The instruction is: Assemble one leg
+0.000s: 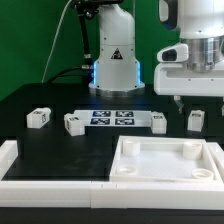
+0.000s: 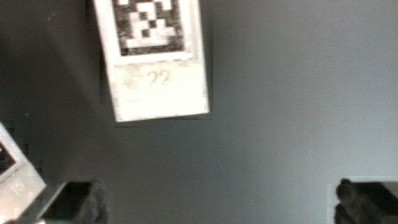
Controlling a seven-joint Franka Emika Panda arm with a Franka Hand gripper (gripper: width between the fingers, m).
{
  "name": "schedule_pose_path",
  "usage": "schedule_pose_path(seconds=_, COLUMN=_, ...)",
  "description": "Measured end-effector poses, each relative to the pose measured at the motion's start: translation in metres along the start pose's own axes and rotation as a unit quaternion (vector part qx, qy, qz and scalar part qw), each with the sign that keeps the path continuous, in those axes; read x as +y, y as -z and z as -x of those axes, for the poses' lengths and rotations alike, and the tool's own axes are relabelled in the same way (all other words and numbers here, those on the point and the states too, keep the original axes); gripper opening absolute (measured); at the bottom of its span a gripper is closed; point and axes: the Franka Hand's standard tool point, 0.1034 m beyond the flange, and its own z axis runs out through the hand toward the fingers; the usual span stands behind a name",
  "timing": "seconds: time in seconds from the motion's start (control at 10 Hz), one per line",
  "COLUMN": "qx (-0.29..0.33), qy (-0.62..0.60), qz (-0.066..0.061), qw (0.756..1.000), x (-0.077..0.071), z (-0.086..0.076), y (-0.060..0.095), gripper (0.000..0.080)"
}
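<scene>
Several small white tagged legs lie on the black table: one at the exterior view's left (image 1: 38, 118), one beside it (image 1: 75, 122), one right of the marker board (image 1: 158, 121) and one furthest right (image 1: 196, 119). My gripper (image 1: 197, 98) hangs above the table near the rightmost leg, apart from it. In the wrist view the gripper (image 2: 222, 205) is open, its dark fingertips (image 2: 75, 203) wide apart with only bare table between them. A white tagged piece (image 2: 157, 75) lies ahead of the gripper; I cannot tell which part it is.
The marker board (image 1: 112, 118) lies mid-table. The large white square panel with round corner sockets (image 1: 165, 160) lies at the front right. A white border piece (image 1: 12, 158) runs along the front left. The arm's base (image 1: 115, 65) stands at the back.
</scene>
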Motion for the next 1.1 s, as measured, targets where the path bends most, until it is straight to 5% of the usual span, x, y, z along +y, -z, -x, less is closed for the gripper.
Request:
schedule_pose_path(seconds=0.3, qx=-0.022, qy=0.022, qz=0.01, qw=0.999, x=0.005, z=0.001, y=-0.001, gripper=0.0649)
schedule_pose_path(seconds=0.5, qx=-0.089, qy=0.031, qz=0.014, qw=0.995, x=0.023, z=-0.017, y=-0.007, gripper=0.0649)
schedule_pose_path(seconds=0.9, qx=-0.237, qy=0.035, qz=0.044, qw=0.97, x=0.032, z=0.004, y=-0.012, gripper=0.0648)
schedule_pose_path(seconds=1.1, qx=-0.328, qy=0.03, qz=0.055, qw=0.942, x=0.026, z=0.006, y=0.006, gripper=0.0648)
